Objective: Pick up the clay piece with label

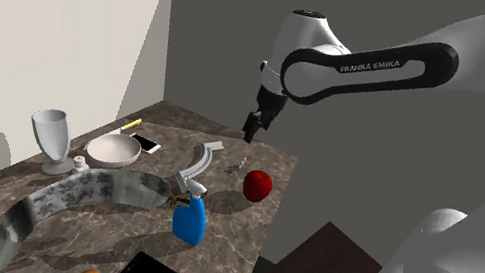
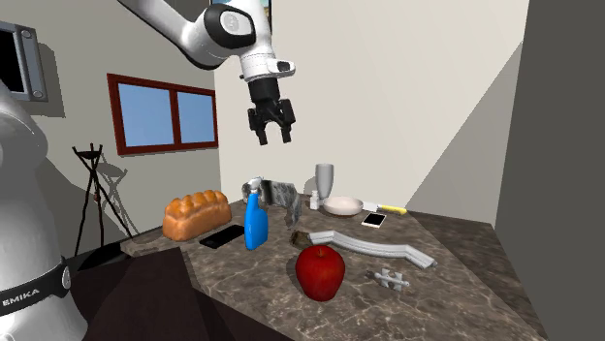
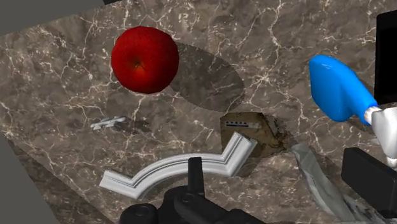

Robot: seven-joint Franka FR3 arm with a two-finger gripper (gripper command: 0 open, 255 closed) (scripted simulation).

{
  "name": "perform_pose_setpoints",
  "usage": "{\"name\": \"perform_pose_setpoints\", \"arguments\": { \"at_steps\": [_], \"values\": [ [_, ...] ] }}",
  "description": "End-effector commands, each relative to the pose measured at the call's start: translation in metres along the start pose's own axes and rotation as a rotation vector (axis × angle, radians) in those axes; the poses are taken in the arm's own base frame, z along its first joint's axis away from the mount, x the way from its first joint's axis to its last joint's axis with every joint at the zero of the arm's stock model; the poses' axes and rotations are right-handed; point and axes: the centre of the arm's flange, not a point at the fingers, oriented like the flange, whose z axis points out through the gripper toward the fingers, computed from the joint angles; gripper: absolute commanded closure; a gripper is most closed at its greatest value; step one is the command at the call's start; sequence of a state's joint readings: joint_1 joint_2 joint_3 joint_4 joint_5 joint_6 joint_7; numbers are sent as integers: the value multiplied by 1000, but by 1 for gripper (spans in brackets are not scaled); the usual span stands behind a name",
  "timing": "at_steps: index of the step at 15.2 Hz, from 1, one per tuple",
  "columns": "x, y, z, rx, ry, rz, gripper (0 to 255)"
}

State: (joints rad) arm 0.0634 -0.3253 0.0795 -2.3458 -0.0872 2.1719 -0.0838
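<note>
The hand (image 2: 272, 136) hung high over the desk (image 2: 465, 291) with its two black fingers spread apart and nothing between them. It was well above the red apple (image 2: 320, 271), which sat near the desk's front edge in the second exterior view.

The clay piece (image 3: 251, 130), a brown, rough lump with a pale label of small dark marks on its upper face, lay on the desk near the apple. In the second exterior view it sat just behind the apple and a little to the left (image 2: 300, 238). In the wrist view it lay on the far side of the apple's shadow, toward the blue spray bottle (image 3: 337, 86). One end of a white curved moulding (image 3: 172, 172) met the clay piece and overlapped its edge, and the rest of the moulding swept away behind the apple to that view's right. A small grey metal piece (image 2: 390, 281) lay just to the right of the apple there, apart from it.

The spray bottle stood upright to the left of the apple and farther back. Beyond it were a flat black slab (image 2: 223, 235) and a loaf of bread (image 2: 197, 213), well to the left of the apple. A large mottled grey curved piece (image 2: 281, 194) stood behind the bottle.

Far behind the apple were a grey goblet (image 2: 324, 180), a small shaker (image 2: 314, 201), a shallow pale bowl (image 2: 342, 205), a white phone (image 2: 374, 220) and a yellow-handled tool (image 2: 393, 208), all well apart from the clay piece.
</note>
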Motion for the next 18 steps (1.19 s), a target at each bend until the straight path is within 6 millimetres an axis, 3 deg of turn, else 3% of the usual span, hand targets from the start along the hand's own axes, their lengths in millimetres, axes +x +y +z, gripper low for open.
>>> {"name": "perform_pose_setpoints", "arguments": {
  "at_steps": [1,18],
  "values": [
    [13,-7,27,0,-6,-41,0],
    [103,-77,225,0,-64,-377,0]
  ]
}}
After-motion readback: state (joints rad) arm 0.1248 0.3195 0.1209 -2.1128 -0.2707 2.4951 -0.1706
